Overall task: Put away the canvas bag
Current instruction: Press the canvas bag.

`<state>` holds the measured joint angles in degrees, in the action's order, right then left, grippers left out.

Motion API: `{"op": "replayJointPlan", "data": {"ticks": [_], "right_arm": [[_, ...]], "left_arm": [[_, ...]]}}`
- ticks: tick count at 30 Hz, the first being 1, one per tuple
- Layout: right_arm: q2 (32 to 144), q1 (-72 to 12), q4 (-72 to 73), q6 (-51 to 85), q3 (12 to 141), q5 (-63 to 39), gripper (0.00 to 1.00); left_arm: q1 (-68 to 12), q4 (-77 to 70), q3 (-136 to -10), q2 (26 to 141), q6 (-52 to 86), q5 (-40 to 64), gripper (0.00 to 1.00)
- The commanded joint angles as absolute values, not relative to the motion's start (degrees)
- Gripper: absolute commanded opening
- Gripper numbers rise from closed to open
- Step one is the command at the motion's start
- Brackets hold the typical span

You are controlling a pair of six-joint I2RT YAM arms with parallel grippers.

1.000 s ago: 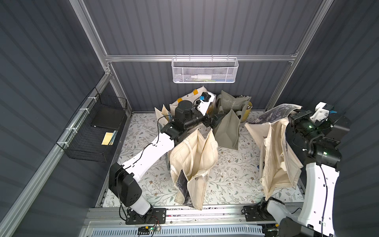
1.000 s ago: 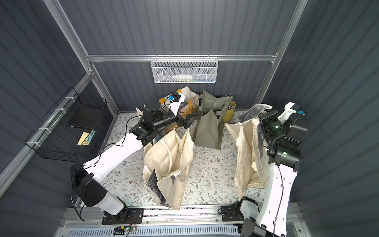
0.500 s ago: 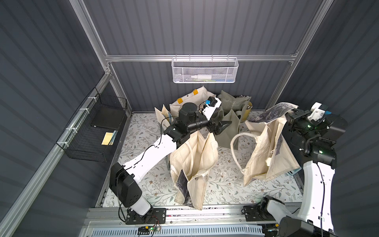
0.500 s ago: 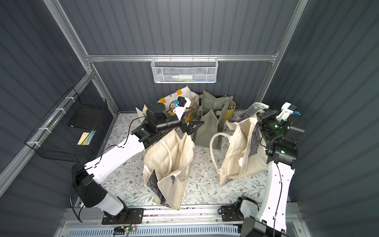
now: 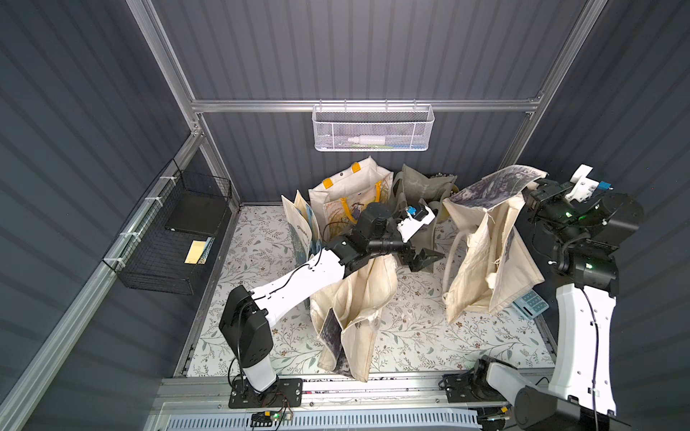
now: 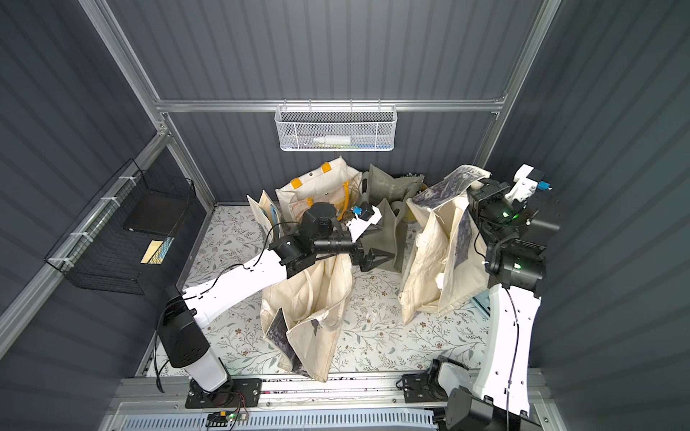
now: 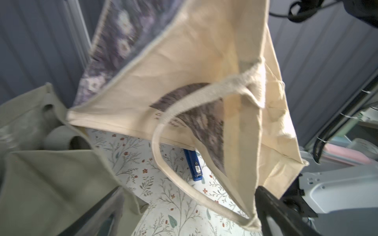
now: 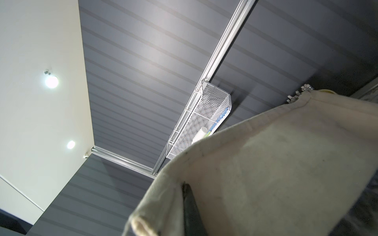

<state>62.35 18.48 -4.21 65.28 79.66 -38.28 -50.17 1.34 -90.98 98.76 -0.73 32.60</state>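
- Canvas bag (image 5: 485, 261): hangs raised over the table's right side. A second ago it hung close against the right arm; it now swings out toward the centre.
- Right gripper (image 5: 532, 190): fingers closed on the bag's top edge.
- Handle loop (image 7: 163, 163): loose, dangling toward the left arm.
- Left gripper (image 5: 425, 257): fingers spread wide and empty. It has moved away from the olive bag (image 5: 414, 186) toward the loop.
- Status: a two-armed hold looks close; the bag is not yet stowed.

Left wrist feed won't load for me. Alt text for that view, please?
A cream canvas bag with a dark print fills the view, tilted over the floral table, its loop handle drooping toward the open left gripper. A grey-green bag stands beside it, and a small blue object lies on the table under it.
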Motion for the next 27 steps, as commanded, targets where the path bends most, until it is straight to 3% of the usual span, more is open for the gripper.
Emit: {"op": "replayJointPlan", "data": {"ticks": [1,9,17,19,23,27], "right_arm": [[63.2,16.2,0.4,64.4,83.5,-34.7,0.00],[66.5,8.7,0.2,61.3,88.2,-28.5,0.00],[67.1,5.9,-0.9,59.5,89.7,-26.9,0.00],[67.0,5.6,-1.1,59.2,89.7,-26.9,0.00],[67.0,5.5,-1.5,58.5,89.9,-28.0,0.00],[67.0,5.3,-3.2,57.5,89.8,-29.6,0.00]], "left_arm": [[-50.9,3.9,-92.7,98.8,-2.7,37.8,0.99],[-52.2,4.0,-93.6,100.9,-1.4,39.7,1.00],[-53.5,7.1,-98.9,104.0,0.0,26.6,0.97],[-53.6,6.7,-99.3,104.4,0.4,25.8,0.88],[-53.5,8.1,-101.5,105.8,0.8,23.6,0.55],[-53.5,8.3,-102.7,106.7,1.9,22.7,0.50]]}}
